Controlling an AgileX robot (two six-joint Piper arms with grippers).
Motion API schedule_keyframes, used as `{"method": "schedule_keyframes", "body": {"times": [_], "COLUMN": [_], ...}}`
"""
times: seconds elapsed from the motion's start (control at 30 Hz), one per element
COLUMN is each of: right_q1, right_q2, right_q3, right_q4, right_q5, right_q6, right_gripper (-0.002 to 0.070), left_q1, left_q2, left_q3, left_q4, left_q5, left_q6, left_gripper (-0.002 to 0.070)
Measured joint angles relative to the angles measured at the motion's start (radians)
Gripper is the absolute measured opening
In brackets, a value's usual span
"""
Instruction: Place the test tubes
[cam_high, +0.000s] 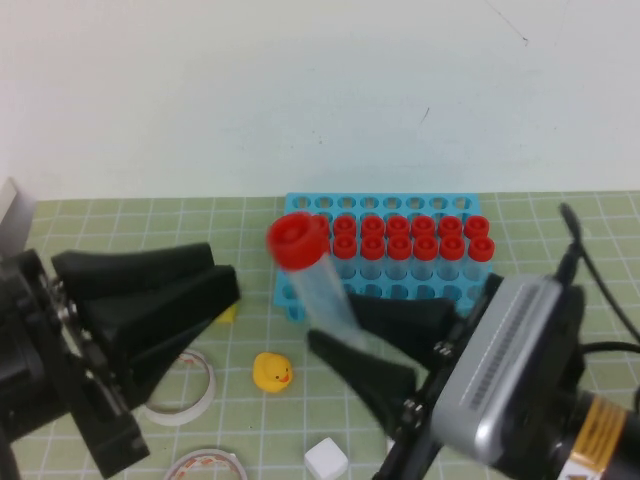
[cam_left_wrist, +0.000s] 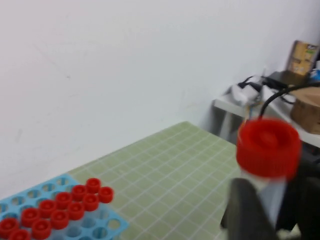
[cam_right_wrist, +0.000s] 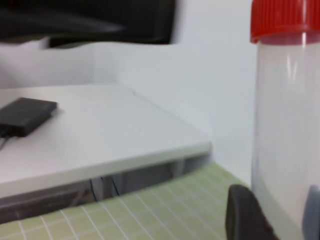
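Two rows of the rack (cam_high: 300, 204) are filled. Another test tube (cam_high: 322, 285) is clasped by the right gripper (cam_high: 342, 322), raised near it and not yet placed. The left gripper (cam_high: 222, 268), at the left, is open and empty.

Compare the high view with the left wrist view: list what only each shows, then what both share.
Only the high view: the rubber duck, two tape rolls and a white cube.
Only the left wrist view: a side table beyond the mat, with cardboard boxes and cables.
Both: the left claw, the blue rack with its red-capped tubes, and the test tube gripped by the right claw, raised near the rack.
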Motion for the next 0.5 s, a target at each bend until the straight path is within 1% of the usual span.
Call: {"method": "schedule_keyframes", "body": {"times": [0.03, 0.1, 0.2, 0.27, 0.33, 0.43, 0.5], "right_q1": [0.000, 0.000, 0.000, 0.000, 0.000, 0.000, 0.000], "right_q2": [0.012, 0.042, 0.079, 0.096, 0.109, 0.118, 0.124], "right_q3": [0.000, 0.000, 0.000, 0.000, 0.000, 0.000, 0.000], "right_q4": [-0.025, -0.072, -0.098, -0.106, -0.116, -0.123, -0.123], "right_q5": [-0.024, -0.069, -0.116, -0.145, -0.174, -0.194, -0.194], "right_q6": [0.002, 0.035, 0.114, 0.140, 0.153, 0.157, 0.159], "right_gripper": [0.0234, 0.0234, 0.0234, 0.0234, 0.0234, 0.0234, 0.0234], "left_q1": [-0.004, -0.023, -0.062, -0.085, -0.097, -0.108, -0.110], "left_q2": [0.008, 0.021, 0.047, 0.058, 0.066, 0.070, 0.070], "left_q3": [-0.007, -0.017, -0.017, -0.017, -0.017, -0.017, -0.017], "left_q4": [0.000, -0.002, -0.002, -0.002, -0.002, -0.002, -0.002], "left_q5": [0.006, 0.010, 0.010, -0.005, -0.038, -0.067, -0.072], "left_q6": [0.000, -0.006, -0.008, -0.010, -0.010, -0.010, -0.010], "left_gripper": [0.0234, 0.0350, 0.0478, 0.0519, 0.0534, 0.0539, 0.0516]}}
